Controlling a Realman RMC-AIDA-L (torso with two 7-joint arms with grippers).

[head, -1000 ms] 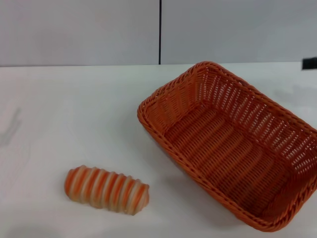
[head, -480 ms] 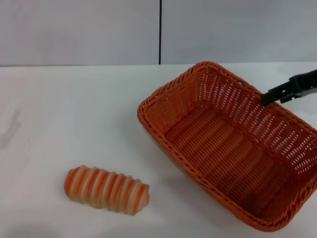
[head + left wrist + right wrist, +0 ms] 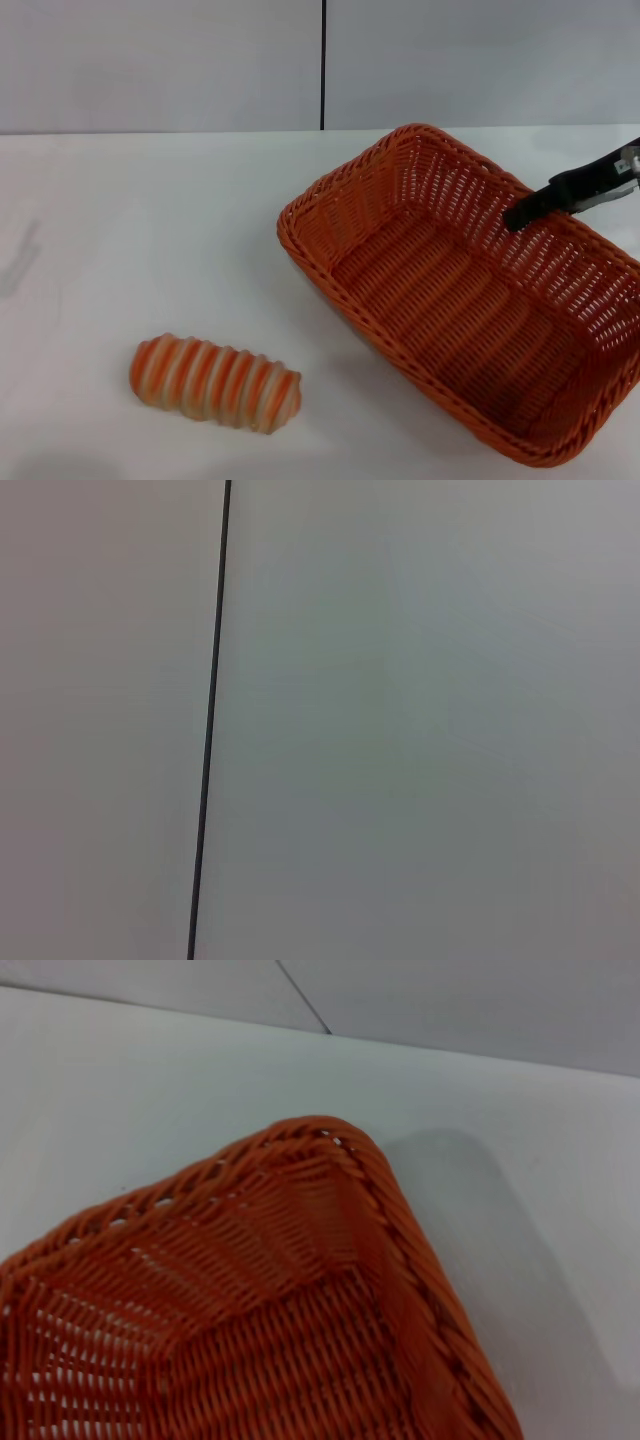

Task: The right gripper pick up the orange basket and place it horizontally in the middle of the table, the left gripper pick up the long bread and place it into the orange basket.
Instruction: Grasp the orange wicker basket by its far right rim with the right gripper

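The orange basket (image 3: 450, 300) lies empty and at a slant on the right half of the white table (image 3: 150, 230). The right wrist view shows one of its corners (image 3: 300, 1290) from close above. My right gripper (image 3: 522, 214) comes in from the right edge as a black slender finger, its tip just over the basket's far long rim. The long bread (image 3: 215, 383), striped orange and cream, lies on the table near the front left, well apart from the basket. My left gripper is out of view; the left wrist view holds only a wall.
A grey wall with a dark vertical seam (image 3: 323, 65) stands behind the table's far edge. Bare tabletop (image 3: 150, 1090) spreads left of the basket and around the bread.
The right gripper has come in from the right edge and moved left and down, over the basket's far rim. Basket and bread have not moved.
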